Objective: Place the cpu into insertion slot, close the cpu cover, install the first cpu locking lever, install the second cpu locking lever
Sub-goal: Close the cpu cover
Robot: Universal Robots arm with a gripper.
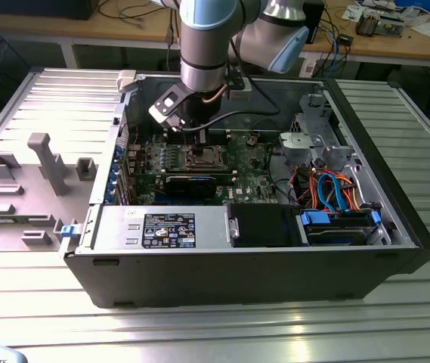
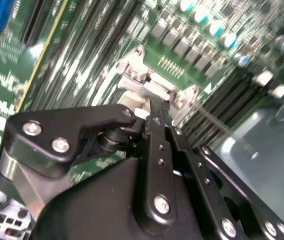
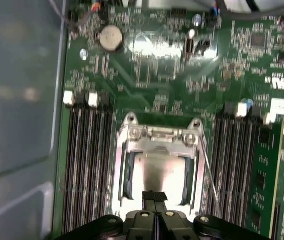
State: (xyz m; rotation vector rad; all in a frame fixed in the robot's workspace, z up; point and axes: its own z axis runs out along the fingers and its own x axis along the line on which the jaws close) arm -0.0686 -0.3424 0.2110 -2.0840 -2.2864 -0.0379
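In the exterior view my gripper [image 1: 197, 133] reaches down into the open computer case, just above the insertion slot [image 1: 203, 157] on the green motherboard. The first wrist view shows the silvery cpu cover [image 3: 156, 134] lying flat on the insertion slot [image 3: 123, 175]. The pale face of the cpu [image 3: 156, 167] shows through its open middle. My gripper [image 3: 154, 196] is shut, its fingertips together over the near edge of the cover, with nothing seen between them. A thin wire lever [image 3: 207, 167] stands raised along one side of the socket. It appears again as a lever [image 2: 216, 125] in the second wrist view.
Rows of slim memory slots [image 3: 84, 165] flank the socket on both sides. A coin battery [image 3: 111, 37] sits further up the board. A long black card [image 1: 192, 184], the power supply [image 1: 162, 229] and a drive cage with cables [image 1: 335, 189] crowd the case. Grey fixtures [image 1: 26, 189] lie outside.
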